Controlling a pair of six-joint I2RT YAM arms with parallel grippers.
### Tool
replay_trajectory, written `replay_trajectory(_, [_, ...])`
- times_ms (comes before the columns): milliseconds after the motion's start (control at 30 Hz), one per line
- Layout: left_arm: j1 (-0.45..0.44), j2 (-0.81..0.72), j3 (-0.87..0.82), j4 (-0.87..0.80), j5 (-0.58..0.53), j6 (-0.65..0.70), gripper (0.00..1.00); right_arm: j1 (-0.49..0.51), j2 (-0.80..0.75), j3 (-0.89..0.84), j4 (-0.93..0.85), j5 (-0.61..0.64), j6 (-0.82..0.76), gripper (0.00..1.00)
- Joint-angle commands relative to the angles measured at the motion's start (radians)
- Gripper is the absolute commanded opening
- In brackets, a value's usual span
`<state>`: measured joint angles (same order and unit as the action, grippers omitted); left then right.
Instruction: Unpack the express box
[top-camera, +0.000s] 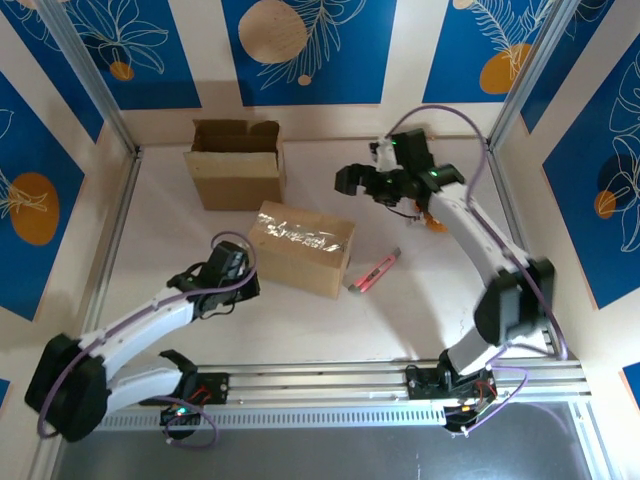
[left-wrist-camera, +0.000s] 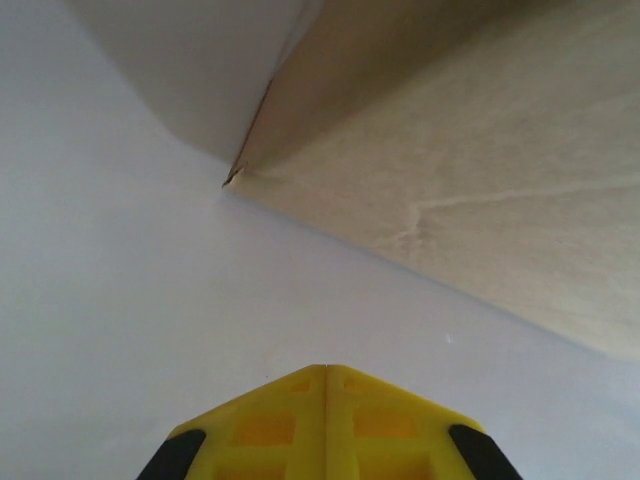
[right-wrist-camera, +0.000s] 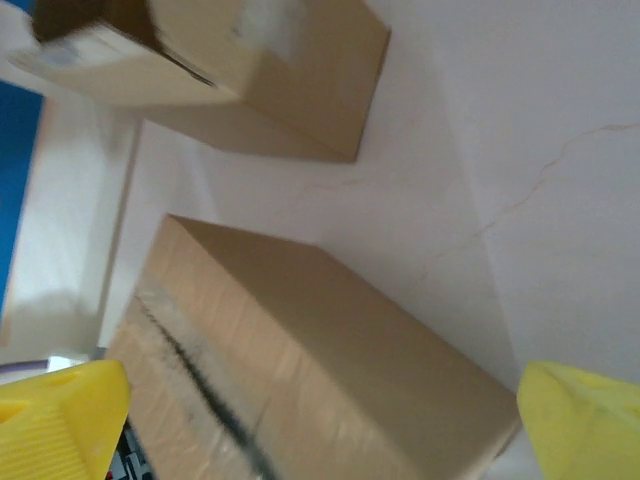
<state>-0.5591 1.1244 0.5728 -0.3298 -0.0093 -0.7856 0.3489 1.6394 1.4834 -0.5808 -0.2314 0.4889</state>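
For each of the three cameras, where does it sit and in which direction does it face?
Top external: above and behind the bases, looking down at the table; left arm and right arm show, with the taped box and open box.
Left wrist: low by the table, facing the taped box's side; shut left claw at the bottom.
Right wrist: higher, tilted down on both boxes; open right claw at the bottom corners.
Shared: all three show the taped box.

We note the taped box (top-camera: 303, 247) blocking mid-table, open carton (top-camera: 236, 165) close behind it, narrow gap between, red cutter (top-camera: 373, 271) just right, bare table (top-camera: 420, 310) front right and far left.
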Motion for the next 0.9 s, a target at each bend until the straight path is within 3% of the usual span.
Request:
replay_trajectory(0, [0.046, 0.095, 0.042, 0.162, -0.018, -0.033, 0.0, 0.029, 0.127, 0.066, 0.001, -0.111, -0.035, 0.99])
replay_trajectory(100, [0.09, 0.15, 0.06, 0.176, -0.02, -0.027, 0.0, 0.064, 0.158, 0.037, 0.048, -0.162, 0.021, 0.99])
replay_trajectory(233, [0.149, 0.167, 0.069, 0.183, -0.006, -0.015, 0.0, 0.125, 0.084, -0.105, 0.156, -0.195, 0.128, 0.99])
replay_trajectory(433, [0.195, 0.195, 0.091, 0.213, 0.049, 0.024, 0.0, 0.203, -0.052, -0.304, 0.25, -0.088, 0.299, 0.99])
replay_trajectory(633, [0.205, 0.24, 0.107, 0.246, 0.093, 0.045, 0.0, 0.267, -0.126, -0.401, 0.27, -0.009, 0.372, 0.99])
replay_trajectory(833, [0.206, 0.125, 0.113, 0.077, 0.0, 0.07, 0.01, 0.262, -0.146, -0.407, 0.232, 0.039, 0.354, 0.99])
replay_trajectory(867, [0.206, 0.083, 0.115, 0.012, -0.037, 0.072, 0.07, 0.26, -0.148, -0.405, 0.23, 0.04, 0.349, 0.99])
